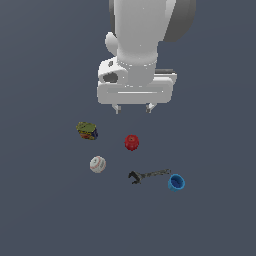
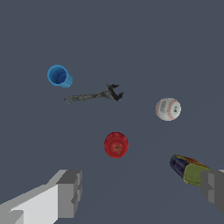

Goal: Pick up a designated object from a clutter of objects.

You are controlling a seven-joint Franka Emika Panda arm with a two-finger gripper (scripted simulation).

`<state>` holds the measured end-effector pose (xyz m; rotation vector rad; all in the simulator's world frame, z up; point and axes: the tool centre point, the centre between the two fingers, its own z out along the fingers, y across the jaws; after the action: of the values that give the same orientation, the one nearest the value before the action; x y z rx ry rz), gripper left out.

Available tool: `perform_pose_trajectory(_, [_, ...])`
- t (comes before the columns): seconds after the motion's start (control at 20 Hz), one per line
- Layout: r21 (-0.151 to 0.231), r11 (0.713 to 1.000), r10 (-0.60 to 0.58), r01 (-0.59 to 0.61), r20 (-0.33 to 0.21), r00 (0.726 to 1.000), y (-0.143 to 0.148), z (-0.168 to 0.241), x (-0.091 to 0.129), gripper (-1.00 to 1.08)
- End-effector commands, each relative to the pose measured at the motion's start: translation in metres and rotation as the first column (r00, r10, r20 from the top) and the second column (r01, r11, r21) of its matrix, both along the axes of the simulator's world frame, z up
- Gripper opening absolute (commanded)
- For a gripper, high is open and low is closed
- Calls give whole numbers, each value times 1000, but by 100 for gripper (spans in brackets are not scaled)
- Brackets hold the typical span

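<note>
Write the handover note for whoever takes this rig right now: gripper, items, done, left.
Gripper: open, empty, raised above the clutter.
Baseball: the target, on the surface, untouched, clear of its neighbours.
Red round object lies nearest below the gripper; can toward the exterior view's left; wrench and blue cup toward its right.
Done: nothing grasped.
Left: move over the baseball, descend, close, lift.

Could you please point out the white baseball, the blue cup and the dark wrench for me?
white baseball (image 1: 97,164), exterior view, centre of the ball.
blue cup (image 1: 176,182), exterior view, its open mouth.
dark wrench (image 1: 149,174), exterior view, middle of the handle.
</note>
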<state>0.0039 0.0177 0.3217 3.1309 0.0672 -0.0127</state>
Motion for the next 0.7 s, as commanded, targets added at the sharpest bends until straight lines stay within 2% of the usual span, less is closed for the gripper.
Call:
perform_pose_trajectory(0.0, [0, 1000, 0, 0, 0, 1000, 0, 0, 0, 100])
perform_pose_trajectory(0.45, [-19, 997, 75, -76, -13, 997, 14, -3, 0, 100])
perform_pose_trajectory(0.65, [-19, 997, 72, -72, -12, 997, 13, -3, 0, 100])
